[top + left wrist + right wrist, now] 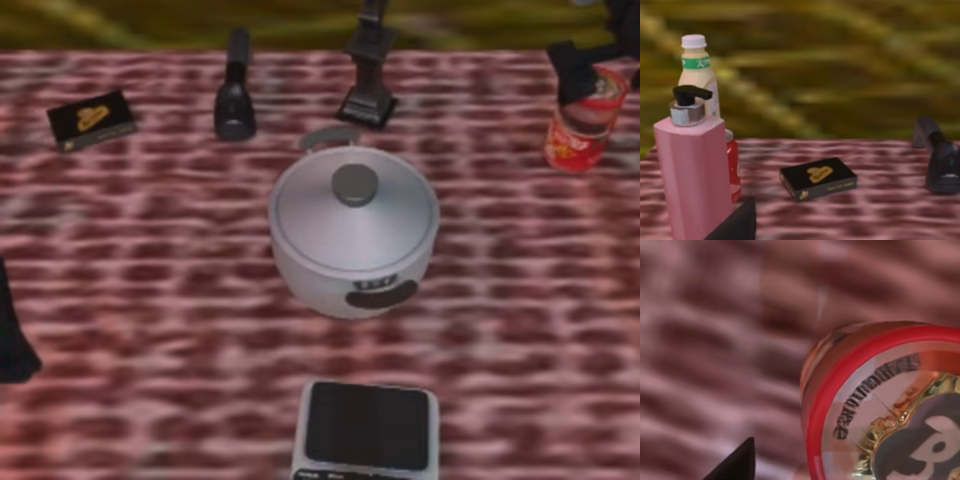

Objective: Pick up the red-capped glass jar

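Far left edge of the table [150,300]: the left arm is parked, with only a dark part of the left gripper [12,335] visible from above; whether its fingers are apart or together cannot be told. Its wrist camera shows a pink pump dispenser [695,170], a cream bottle with a white cap [697,75] behind it, and a red can [733,170] partly hidden by the dispenser. Upper left: a black card box with a gold mark [92,120] lies flat. To its right, near the far edge, a black handheld scanner [235,95], then a black upright tool on a flared base [368,80]. Centre: a silver pot [353,230] with lid and knob. Near edge, centre: a grey scale with a dark plate [366,428]. Upper right corner: the red-capped glass jar [587,120], upright, with the right gripper [590,70] at its cap end; the gripper is open at the jar, and contact is not clear. The right wrist camera shows the jar's red-rimmed lid at close range.
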`<state>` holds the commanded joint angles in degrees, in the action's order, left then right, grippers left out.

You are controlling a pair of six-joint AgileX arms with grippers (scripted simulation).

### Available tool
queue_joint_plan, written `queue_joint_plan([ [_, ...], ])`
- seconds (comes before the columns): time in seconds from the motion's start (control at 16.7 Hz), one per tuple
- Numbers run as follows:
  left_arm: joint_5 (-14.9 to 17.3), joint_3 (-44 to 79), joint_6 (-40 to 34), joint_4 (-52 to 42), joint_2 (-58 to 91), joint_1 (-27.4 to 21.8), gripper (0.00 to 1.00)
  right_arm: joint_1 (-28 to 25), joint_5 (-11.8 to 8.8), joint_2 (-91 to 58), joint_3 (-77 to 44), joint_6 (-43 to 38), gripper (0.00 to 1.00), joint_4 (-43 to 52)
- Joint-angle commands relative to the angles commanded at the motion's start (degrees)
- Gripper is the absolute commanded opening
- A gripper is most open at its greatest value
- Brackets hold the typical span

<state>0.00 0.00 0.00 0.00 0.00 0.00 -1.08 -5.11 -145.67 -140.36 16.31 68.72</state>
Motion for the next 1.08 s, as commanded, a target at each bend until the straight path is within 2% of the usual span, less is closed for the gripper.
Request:
queue_joint_plan([
  [0.42,0.0,0.0,0.0,0.0,0.0,0.0,1.0,0.2,0.0,-0.6,-0.2,0.1,1.0,-0.2],
  [0.78,0.0,0.0,0.0,0.0,0.0,0.0,1.0,-0.6,0.1,-4.7,1.7,-0.4,1.0,-6.4],
  [1.02,0.0,0.0,0.0,0.0,0.0,0.0,1.0,-0.6,0.2,-5.0,1.9,-0.5,1.0,-6.8],
  [1.08,0.0,0.0,0.0,0.0,0.0,0.0,1.0,-0.6,0.2,-5.0,1.9,-0.5,0.92,-6.8],
])
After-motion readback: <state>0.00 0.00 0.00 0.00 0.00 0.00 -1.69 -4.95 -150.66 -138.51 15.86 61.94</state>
